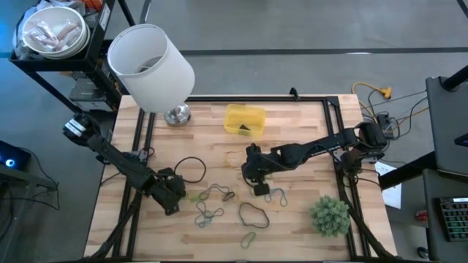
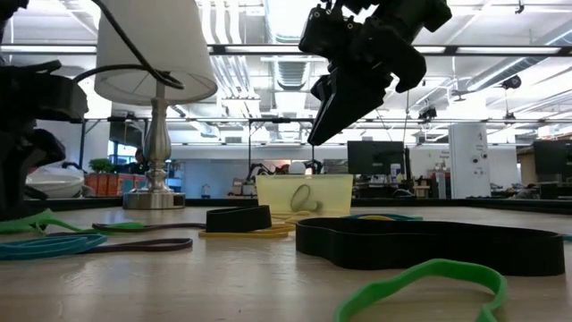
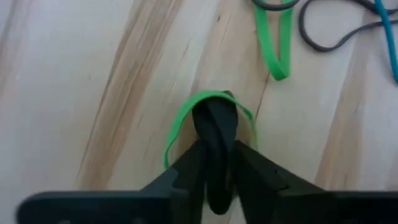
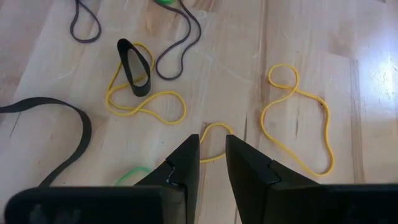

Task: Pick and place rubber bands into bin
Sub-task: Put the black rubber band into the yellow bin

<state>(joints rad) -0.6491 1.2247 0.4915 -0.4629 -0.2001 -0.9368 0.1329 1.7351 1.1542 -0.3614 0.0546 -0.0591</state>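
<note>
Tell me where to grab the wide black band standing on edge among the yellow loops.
Pinch one long wall of the wide black band from straight above, one tool finger inside the loop, one outside. It stands on edge, opening upward, so its wall rises clear of the flat yellow loops beside it.

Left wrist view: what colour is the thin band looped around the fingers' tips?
Bright green band; it shows best in the left wrist view, on the wooden table.
</note>
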